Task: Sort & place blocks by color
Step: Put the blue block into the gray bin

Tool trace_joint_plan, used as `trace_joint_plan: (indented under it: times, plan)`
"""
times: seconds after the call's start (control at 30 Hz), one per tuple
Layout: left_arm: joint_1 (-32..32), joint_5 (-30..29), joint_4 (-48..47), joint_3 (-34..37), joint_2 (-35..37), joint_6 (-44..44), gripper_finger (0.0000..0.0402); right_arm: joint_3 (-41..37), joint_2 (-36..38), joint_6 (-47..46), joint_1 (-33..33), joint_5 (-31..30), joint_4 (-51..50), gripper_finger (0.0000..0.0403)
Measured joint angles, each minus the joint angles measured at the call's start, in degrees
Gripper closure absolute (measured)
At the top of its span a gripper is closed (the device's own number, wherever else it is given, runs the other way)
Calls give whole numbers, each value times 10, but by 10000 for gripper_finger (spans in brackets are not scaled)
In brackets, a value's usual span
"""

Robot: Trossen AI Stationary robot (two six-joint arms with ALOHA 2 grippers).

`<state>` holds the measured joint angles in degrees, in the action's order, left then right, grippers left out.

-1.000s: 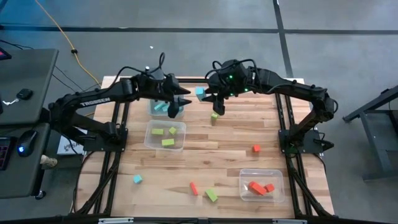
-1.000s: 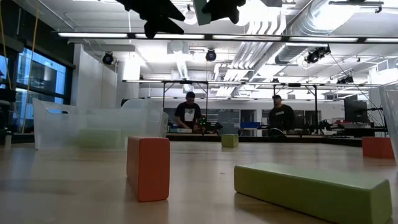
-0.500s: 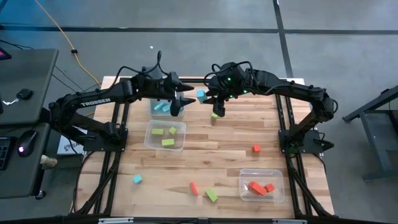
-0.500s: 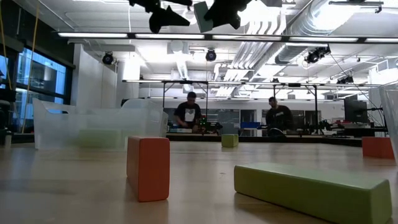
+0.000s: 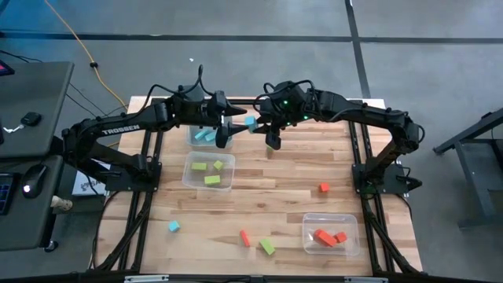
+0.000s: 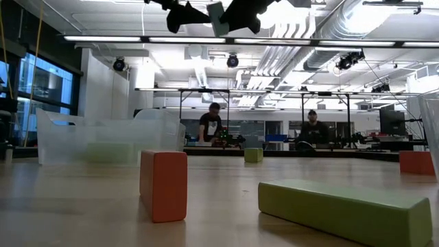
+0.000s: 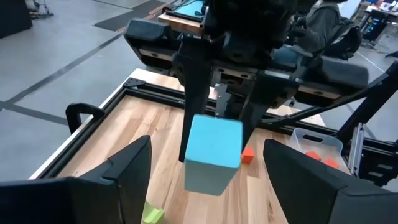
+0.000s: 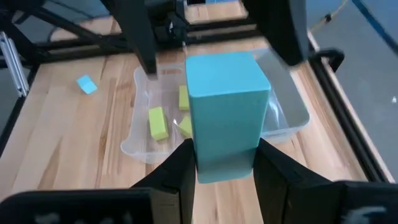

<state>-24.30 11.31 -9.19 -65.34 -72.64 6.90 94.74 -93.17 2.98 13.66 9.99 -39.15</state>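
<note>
Wood-plank table (image 5: 291, 189) on grey floor; open lab behind, two people (image 6: 214, 125) far off. Three clear bins (image 5: 209, 170). Upper centre: right gripper (image 5: 263, 128) grasps a cyan block (image 5: 250, 123); left gripper (image 5: 233, 130) gapes beside it. Loose: two red, two green, one cyan.

You had one camera straight overhead, framing the whole table (image 5: 259, 196). Another sat at tabletop height, looking level into the room. Each wrist camera peered close past its own claw, and both shared the blue block (image 7: 212, 152) between them.
</note>
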Motion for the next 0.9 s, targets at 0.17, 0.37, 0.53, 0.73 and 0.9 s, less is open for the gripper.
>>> trace_joint_plan:
  times: [0.17, 0.37, 0.53, 0.73, 0.9]
  plan:
    - [0, 0, 0, 0, 0, 0, 142, 0, 0, -7, -3, -1, 12, 302]
    - [0, -6, 1, 0, 0, 0, 142, 0, 0, -39, -3, 1, 39, 302]
    - [0, -34, 2, 0, 0, 0, 146, 0, 0, -47, -3, 1, 41, 302]
    - [1, -33, 21, 0, 0, 0, 186, 0, 0, -59, -5, 1, 58, 302]
    - [1, -31, 31, 0, 0, 0, 236, 0, 0, -57, -5, 0, 63, 302]
